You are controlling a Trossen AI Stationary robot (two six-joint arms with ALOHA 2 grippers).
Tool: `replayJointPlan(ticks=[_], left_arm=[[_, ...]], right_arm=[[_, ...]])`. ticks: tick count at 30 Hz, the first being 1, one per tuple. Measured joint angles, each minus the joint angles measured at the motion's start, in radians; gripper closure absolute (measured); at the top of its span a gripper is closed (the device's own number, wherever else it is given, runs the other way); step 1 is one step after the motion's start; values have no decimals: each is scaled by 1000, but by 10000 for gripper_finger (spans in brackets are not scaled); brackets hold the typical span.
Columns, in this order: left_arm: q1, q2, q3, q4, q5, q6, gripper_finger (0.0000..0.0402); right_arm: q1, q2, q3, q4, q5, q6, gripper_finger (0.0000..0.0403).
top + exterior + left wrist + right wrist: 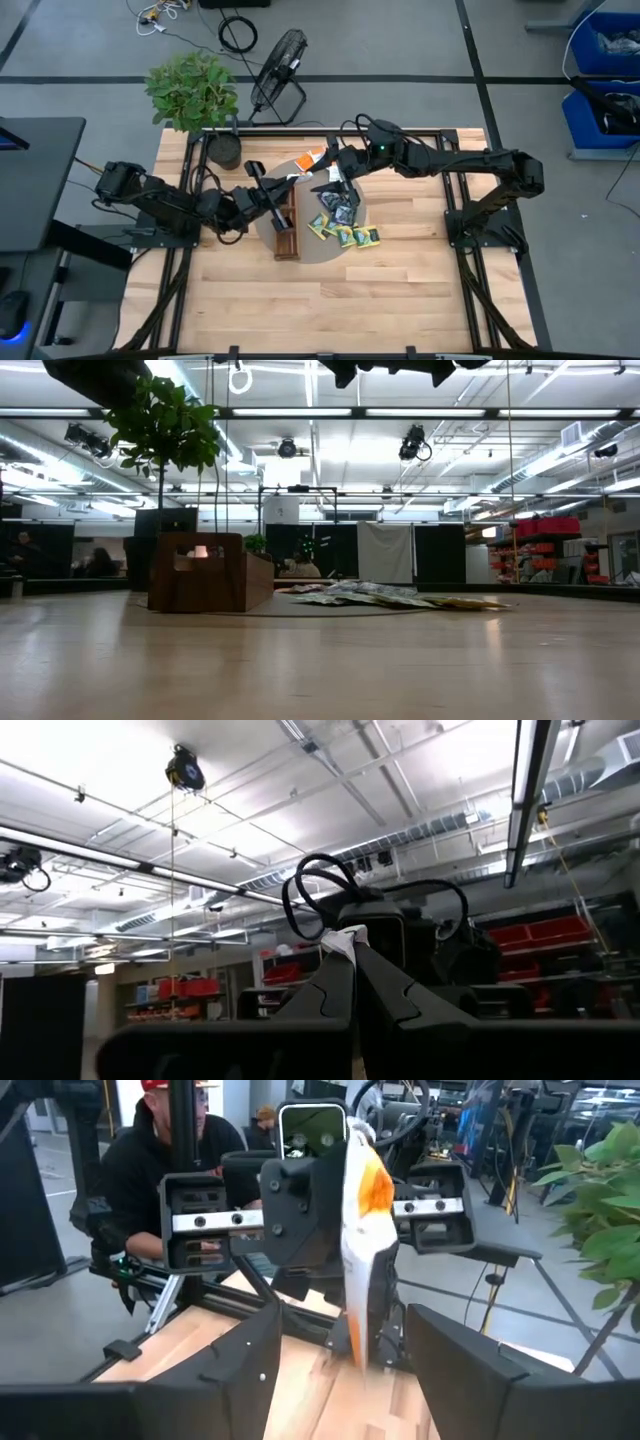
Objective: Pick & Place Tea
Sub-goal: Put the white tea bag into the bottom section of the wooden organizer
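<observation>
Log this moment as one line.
left gripper: shut on orange-and-white sachet, raised | right gripper: open, facing it | tray: on table

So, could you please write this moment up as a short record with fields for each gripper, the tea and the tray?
left gripper: shut on an orange-and-white sachet, held up on edge above the table
right gripper: open, facing the left gripper, fingers either side of the held sachet's lower end, not closed on it
loose tea sachets: scattered on the round grey mat, beside the tray
wooden tray: on the mat, contents unclear
potted plant: at the table's far left corner
person: seated beyond the table
</observation>
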Motion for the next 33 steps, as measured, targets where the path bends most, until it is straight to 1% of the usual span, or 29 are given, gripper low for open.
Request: replayJointPlan(ticks=[4, 8, 13, 19, 20, 25, 27, 31, 33], left_arm=[[0, 0, 0, 0, 1, 21, 400], [2, 0, 0, 0, 1, 25, 400], [13, 0, 0, -1, 7, 27, 400], [23, 0, 0, -3, 10, 29, 400], [22, 0, 0, -3, 10, 34, 399], [22, 0, 0, -25, 4, 37, 389], [22, 0, 0, -29, -29, 38, 383], [11, 0, 0, -32, -138, 39, 368], [2, 0, 0, -31, -170, 39, 359]], right_arm=[[0, 0, 0, -4, 1, 1, 202], [0, 0, 0, -2, 0, 1, 238], [0, 0, 0, -2, 1, -4, 298], [0, 0, 0, -13, -5, -50, 387], [0, 0, 0, -17, -5, -59, 393], [0, 0, 0, -32, -12, -61, 395], [-1, 0, 0, -43, -11, -73, 399], [-8, 0, 0, -60, -3, -76, 400], [-14, 0, 0, -66, -4, -78, 401]])
